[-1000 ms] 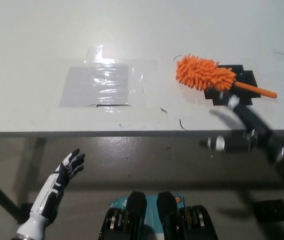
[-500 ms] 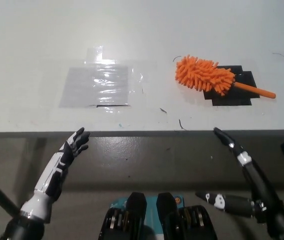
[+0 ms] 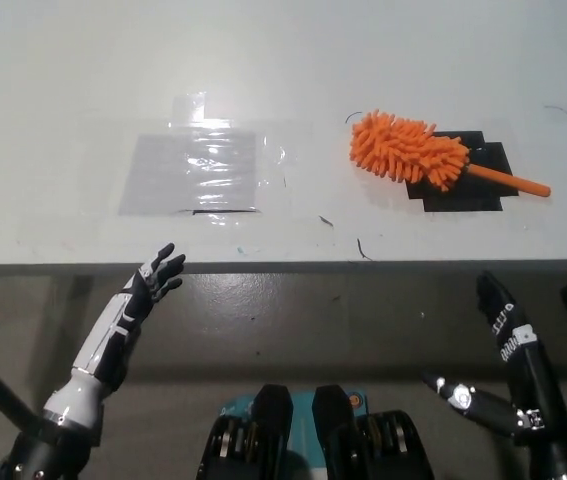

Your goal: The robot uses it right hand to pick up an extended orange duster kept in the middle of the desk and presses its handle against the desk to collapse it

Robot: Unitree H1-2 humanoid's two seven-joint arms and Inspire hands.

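White desk [image 3: 83, 80] fills the upper part of the head view, its front edge running straight across, with grey floor below it; taken as the landmark is a black tape patch [image 3: 473, 190] stuck to the desk toward the robot's right side. Orange duster [image 3: 408, 148] lies flat on the desk, its fluffy head resting on the patch's far left corner and spilling past it onto the bare white surface; its thin orange handle [image 3: 511, 181] crosses the patch and projects beyond the patch's right edge, pointing away to the right; no hand touches it. Well to the left of the patch a clear plastic sheet [image 3: 195, 172] is taped flat to the desk; a few small dark marks show on the surface between sheet and patch.

Right hand [image 3: 503, 375], black, hangs below the desk's front edge, on the near side of the patch and well apart from the duster; its fingers [image 3: 496, 305] are spread wide and hold nothing, one pointing up toward the desk edge, another reaching out to the left. Left hand [image 3: 141, 300], white with dark fingers, rests far to the left of the patch, at the desk's front edge, its fingertips reaching over it; its fingers are apart and extended, grasping nothing.
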